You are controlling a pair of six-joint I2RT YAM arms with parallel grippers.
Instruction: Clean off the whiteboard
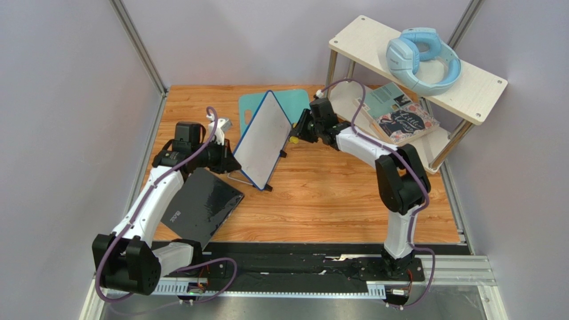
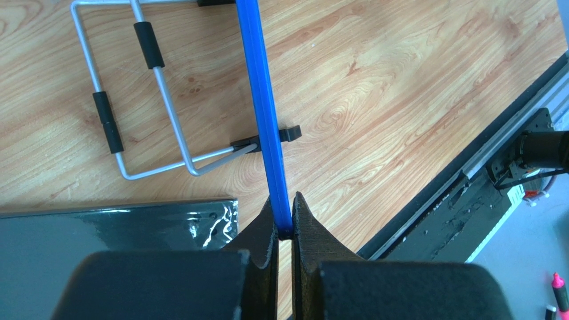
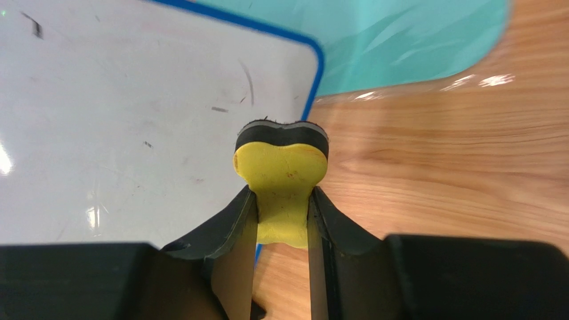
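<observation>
The whiteboard (image 1: 262, 141) stands tilted on the wooden table, its white face turned toward the right arm. My left gripper (image 2: 284, 203) is shut on its thin blue frame (image 2: 263, 113) at the board's left edge (image 1: 235, 157). My right gripper (image 3: 282, 195) is shut on a yellow eraser (image 3: 283, 170) with a black felt end, which sits at the board's right edge, close to a rounded corner. In the top view this gripper (image 1: 298, 133) is just right of the board. A few faint dark strokes (image 3: 248, 81) show on the white surface (image 3: 133, 113).
A teal mat (image 1: 297, 100) lies behind the board. A glossy black slab (image 1: 200, 203) lies under the left arm. A wire stand (image 2: 133, 100) rests on the wood behind the board. At the back right, a shelf (image 1: 481, 93) holds blue headphones (image 1: 424, 57), with books (image 1: 401, 115) below.
</observation>
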